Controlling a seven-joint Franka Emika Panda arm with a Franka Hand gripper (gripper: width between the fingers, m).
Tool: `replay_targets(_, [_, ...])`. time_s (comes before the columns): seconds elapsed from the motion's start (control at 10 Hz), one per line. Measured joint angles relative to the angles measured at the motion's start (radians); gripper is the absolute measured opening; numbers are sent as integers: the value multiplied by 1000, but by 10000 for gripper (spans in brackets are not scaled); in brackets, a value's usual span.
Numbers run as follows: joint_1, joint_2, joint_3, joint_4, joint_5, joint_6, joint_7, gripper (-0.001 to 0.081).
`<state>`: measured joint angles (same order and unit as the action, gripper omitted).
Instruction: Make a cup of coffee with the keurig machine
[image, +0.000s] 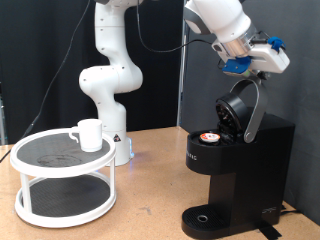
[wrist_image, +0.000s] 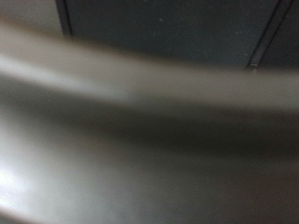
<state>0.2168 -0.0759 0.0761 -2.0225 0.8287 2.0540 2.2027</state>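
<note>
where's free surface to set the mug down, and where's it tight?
Free: the round drip base under the keurig machine spout, the wooden table between the machine and the white two-tier rack, and the rack's top shelf beside the cup. Tight: around the raised lid, where the gripper hangs just above; a pod sits in the open chamber.

I see the Franka arm (image: 108, 70) standing upright on its base toward the exterior view's left, its white links stacked vertically and running out of the top of the picture. A second stretch of the arm re-enters at the exterior view's top and slopes down to the right. The gripper (image: 262, 60) sits at the end, high on the exterior view's right, with a blue part at the wrist. The fingers themselves I cannot resolve. The wrist view is blurred.
</note>
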Motion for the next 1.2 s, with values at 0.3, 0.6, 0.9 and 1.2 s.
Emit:
replay_targets(0.3, [-8, -7, -8, 0, 5, -2, -17, 1])
replay_targets(0.6, [-28, -20, -35, 1, -7, -47, -34, 0])
replay_targets(0.9, [-35, -22, -37, 7, -73, -51, 11, 0])
replay_targets(1.2, [-55, -32, -53, 15, -112, -90, 13, 0])
